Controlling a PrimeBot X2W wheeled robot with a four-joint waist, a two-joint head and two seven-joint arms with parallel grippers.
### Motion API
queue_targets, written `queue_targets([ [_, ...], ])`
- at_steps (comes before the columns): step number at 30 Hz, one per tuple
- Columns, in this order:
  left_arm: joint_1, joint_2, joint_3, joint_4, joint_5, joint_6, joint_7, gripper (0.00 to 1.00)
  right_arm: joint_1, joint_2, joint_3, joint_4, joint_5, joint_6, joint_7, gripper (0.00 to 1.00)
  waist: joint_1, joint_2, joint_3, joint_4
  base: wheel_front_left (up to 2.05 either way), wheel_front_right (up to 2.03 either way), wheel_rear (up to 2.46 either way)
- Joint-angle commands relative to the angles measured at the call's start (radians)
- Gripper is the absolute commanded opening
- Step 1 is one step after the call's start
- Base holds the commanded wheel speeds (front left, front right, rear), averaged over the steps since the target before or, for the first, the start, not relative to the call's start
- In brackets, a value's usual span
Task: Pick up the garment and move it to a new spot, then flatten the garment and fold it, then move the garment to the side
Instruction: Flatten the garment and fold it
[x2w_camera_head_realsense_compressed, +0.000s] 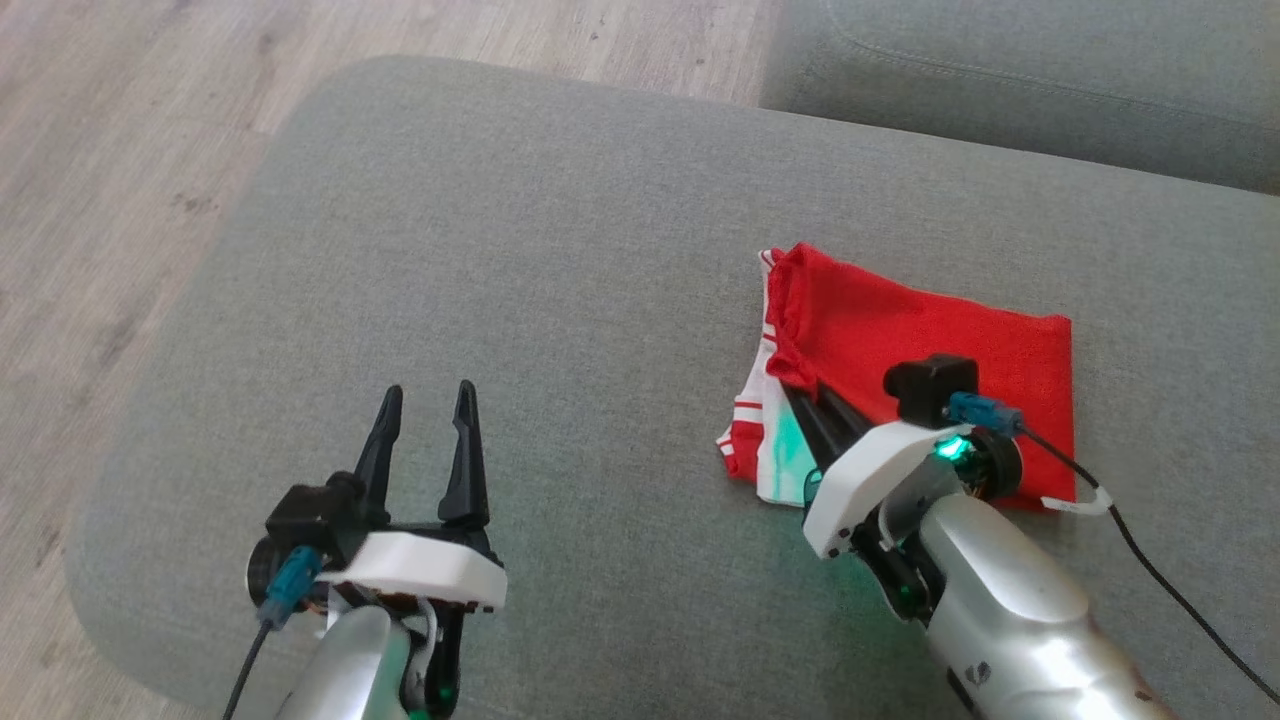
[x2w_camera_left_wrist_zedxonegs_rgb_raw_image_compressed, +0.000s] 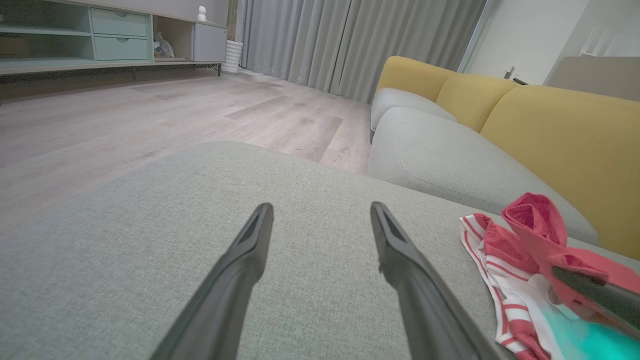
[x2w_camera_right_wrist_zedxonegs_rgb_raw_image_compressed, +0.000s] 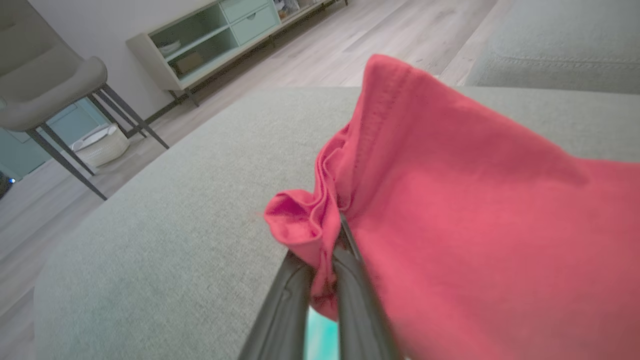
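The garment (x2w_camera_head_realsense_compressed: 930, 330) is red with white-and-red striped trim, folded on the right half of a grey-green ottoman (x2w_camera_head_realsense_compressed: 560, 250). My right gripper (x2w_camera_head_realsense_compressed: 800, 385) is shut on a bunched red edge of the garment (x2w_camera_right_wrist_zedxonegs_rgb_raw_image_compressed: 320, 220), and that edge is lifted over the layer below. The striped underside (x2w_camera_left_wrist_zedxonegs_rgb_raw_image_compressed: 500, 270) shows at its left side. My left gripper (x2w_camera_head_realsense_compressed: 425, 400) hovers open over bare cushion well to the left of the garment, nothing between its fingers (x2w_camera_left_wrist_zedxonegs_rgb_raw_image_compressed: 250, 250).
A grey sofa seat (x2w_camera_head_realsense_compressed: 1030, 80) with yellow back cushions (x2w_camera_left_wrist_zedxonegs_rgb_raw_image_compressed: 565, 130) lies beyond the ottoman. Wooden floor (x2w_camera_head_realsense_compressed: 110, 150) runs along the left. A chair (x2w_camera_right_wrist_zedxonegs_rgb_raw_image_compressed: 55, 90), a white basket (x2w_camera_right_wrist_zedxonegs_rgb_raw_image_compressed: 102, 147) and a pale green cabinet (x2w_camera_right_wrist_zedxonegs_rgb_raw_image_compressed: 210, 35) stand farther off.
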Motion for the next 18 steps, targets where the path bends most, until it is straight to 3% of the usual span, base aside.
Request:
queue_targets([
  [1,-0.048,0.004,0.027,-0.032,-0.004,0.006,-0.01,1.0,-0.04,0.011,0.026,-0.017,0.009,-0.001,-0.017,0.0,-0.0001,0.0,0.002,0.004,0.0,0.0,0.0],
  [4,-0.049,0.004,0.024,-0.028,-0.006,0.007,-0.01,1.0,-0.045,0.011,0.064,0.009,0.027,-0.001,-0.021,0.0,-0.0001,0.0,0.004,0.008,0.0,0.0,0.0],
  [5,-0.05,0.004,0.024,-0.027,-0.006,0.007,-0.01,1.0,-0.048,0.011,0.079,0.013,0.028,-0.001,-0.028,0.05,-0.0001,0.0,0.004,0.009,0.0,0.0,0.0],
  [6,-0.05,0.004,0.024,-0.025,-0.006,0.008,-0.01,1.0,-0.05,0.011,0.094,0.012,0.032,-0.001,-0.035,0.82,-0.0001,0.0,0.005,0.009,0.0,0.0,0.0],
  [7,-0.05,0.004,0.024,-0.023,-0.005,0.008,-0.01,1.0,-0.048,0.011,0.118,0.002,0.048,-0.001,-0.031,1.0,-0.0001,0.0,0.004,0.009,0.0,0.0,0.0],
  [13,-0.046,0.006,0.037,-0.008,0.009,0.005,-0.01,1.0,-0.067,0.011,0.201,-0.064,0.114,-0.001,-0.069,1.0,-0.0001,0.0,-0.021,-0.028,0.0,0.0,0.0],
  [18,-0.044,0.011,0.053,-0.006,0.017,-0.001,-0.01,1.0,-0.102,0.011,0.119,-0.051,0.079,-0.001,-0.127,1.0,-0.0001,0.0,-0.048,-0.084,0.0,0.0,0.0],
])
